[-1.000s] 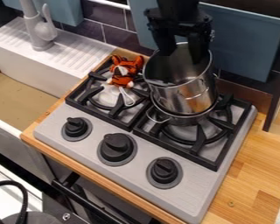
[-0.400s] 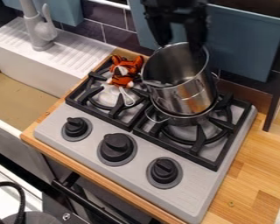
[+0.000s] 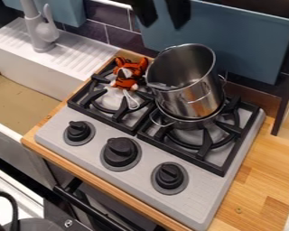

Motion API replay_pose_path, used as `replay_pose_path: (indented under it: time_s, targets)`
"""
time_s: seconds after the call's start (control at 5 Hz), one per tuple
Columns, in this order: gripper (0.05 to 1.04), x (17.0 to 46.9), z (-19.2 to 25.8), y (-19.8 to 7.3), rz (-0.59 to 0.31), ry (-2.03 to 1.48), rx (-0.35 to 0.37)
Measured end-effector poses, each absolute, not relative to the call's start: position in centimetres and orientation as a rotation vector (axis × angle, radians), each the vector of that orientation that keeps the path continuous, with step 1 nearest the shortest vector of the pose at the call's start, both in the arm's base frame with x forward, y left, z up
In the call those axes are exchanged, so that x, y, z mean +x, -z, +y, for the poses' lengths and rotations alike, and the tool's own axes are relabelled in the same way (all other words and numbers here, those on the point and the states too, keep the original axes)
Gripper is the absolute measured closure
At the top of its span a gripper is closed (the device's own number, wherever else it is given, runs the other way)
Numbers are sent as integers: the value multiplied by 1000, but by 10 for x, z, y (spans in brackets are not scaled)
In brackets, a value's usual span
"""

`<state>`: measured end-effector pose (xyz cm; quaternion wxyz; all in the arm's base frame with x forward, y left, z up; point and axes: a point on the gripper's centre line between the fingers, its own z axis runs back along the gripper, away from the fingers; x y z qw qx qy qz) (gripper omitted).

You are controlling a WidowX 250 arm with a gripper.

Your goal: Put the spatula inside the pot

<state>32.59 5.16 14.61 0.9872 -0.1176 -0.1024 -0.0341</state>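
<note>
Spread and empty, the gripper (image 3: 162, 17) hangs beyond the pot (image 3: 186, 98), tilted in a pan (image 3: 192, 123) on the right burner (image 3: 204, 145). Probably light, stiff and slippery, the pot seems best pinched by its rim (image 3: 214, 61).

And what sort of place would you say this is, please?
Most likely a toy kitchen: a small stove with black knobs, a white sink with a grey faucet, and a metal pot on the right burner.
</note>
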Motion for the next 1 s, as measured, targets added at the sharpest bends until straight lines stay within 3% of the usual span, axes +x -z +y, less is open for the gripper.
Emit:
replay_pose_path:
  time_s: [0.4, 0.6, 1.0]
  targets:
    - [87, 292, 79, -131, -235, 124, -193]
    - [87, 280, 92, -127, -177, 130, -159]
    - [87, 278, 100, -113, -181, 130, -94]
